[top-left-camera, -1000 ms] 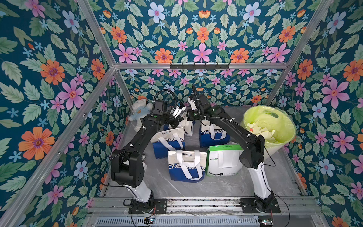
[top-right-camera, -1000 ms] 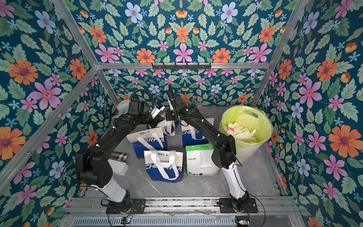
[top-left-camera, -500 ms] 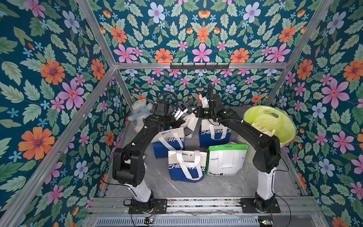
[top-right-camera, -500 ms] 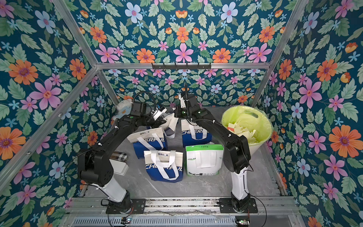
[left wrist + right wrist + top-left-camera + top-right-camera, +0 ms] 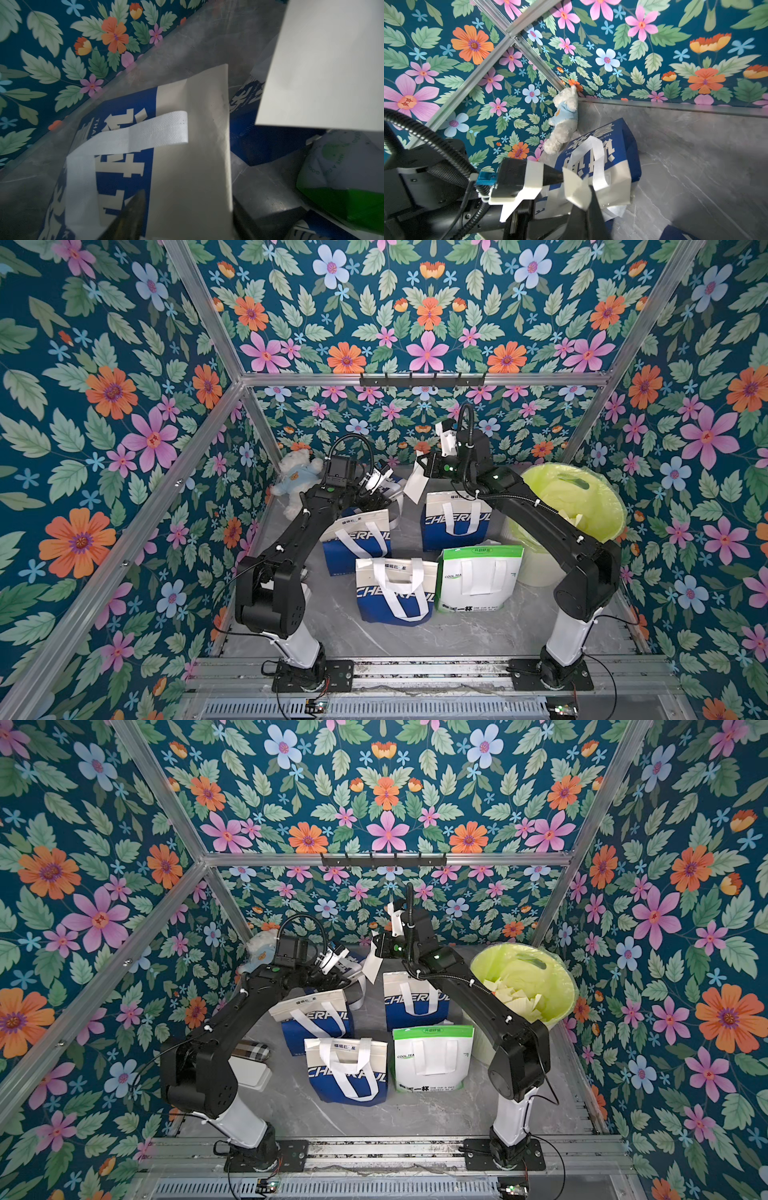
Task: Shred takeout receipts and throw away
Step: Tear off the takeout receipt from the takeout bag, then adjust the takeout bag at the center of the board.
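Right gripper (image 5: 588, 188) clamped tight on receipt (image 5: 414, 487); the paper hangs over the back bags. Left gripper (image 5: 188, 199) fingers spread wide above blue bag (image 5: 124, 99). Scraps (image 5: 515, 995) in bin (image 5: 509, 964).

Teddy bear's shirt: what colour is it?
Light blue. The shirt shows best in the right wrist view.

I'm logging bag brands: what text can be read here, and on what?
"CHEERFUL": blue bags, straps hiding some letters.
"COOL TEA": green-and-white bag.
"THA", cut off: blue bag in left wrist view.
"HAVE A C", cut off: green-bottomed bag, left wrist view.
Chinese print on bag bands: too small to read.
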Controlling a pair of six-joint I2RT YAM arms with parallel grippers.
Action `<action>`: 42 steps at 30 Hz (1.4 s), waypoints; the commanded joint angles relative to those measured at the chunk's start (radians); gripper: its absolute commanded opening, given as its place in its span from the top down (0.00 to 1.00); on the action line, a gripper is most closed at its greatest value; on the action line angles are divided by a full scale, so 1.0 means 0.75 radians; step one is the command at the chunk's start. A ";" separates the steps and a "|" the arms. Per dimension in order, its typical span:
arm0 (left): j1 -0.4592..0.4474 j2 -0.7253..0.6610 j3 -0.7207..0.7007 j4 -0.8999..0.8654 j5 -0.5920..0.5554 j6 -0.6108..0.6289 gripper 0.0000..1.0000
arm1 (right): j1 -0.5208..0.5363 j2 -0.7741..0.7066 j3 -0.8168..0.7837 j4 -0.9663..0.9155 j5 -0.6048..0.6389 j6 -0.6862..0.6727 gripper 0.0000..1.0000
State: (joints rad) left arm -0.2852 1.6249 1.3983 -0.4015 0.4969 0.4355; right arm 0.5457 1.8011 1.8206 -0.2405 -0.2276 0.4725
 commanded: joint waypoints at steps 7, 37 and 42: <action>0.003 -0.113 -0.048 0.298 -0.054 -0.179 0.01 | -0.003 -0.177 0.002 -0.203 -0.010 -0.117 1.00; -0.374 -0.279 0.291 0.043 0.535 -0.247 0.13 | 0.001 -0.823 -0.211 -0.644 -0.235 -0.206 1.00; -0.393 -0.179 0.495 -0.469 -0.256 0.111 0.06 | 0.000 -0.945 -0.249 -0.735 -0.031 -0.227 1.00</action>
State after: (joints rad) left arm -0.5777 1.4494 1.7061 -0.4870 0.6758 0.3351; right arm 0.5457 1.1213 1.6440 -0.7498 -0.3584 0.3172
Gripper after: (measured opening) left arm 0.926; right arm 0.066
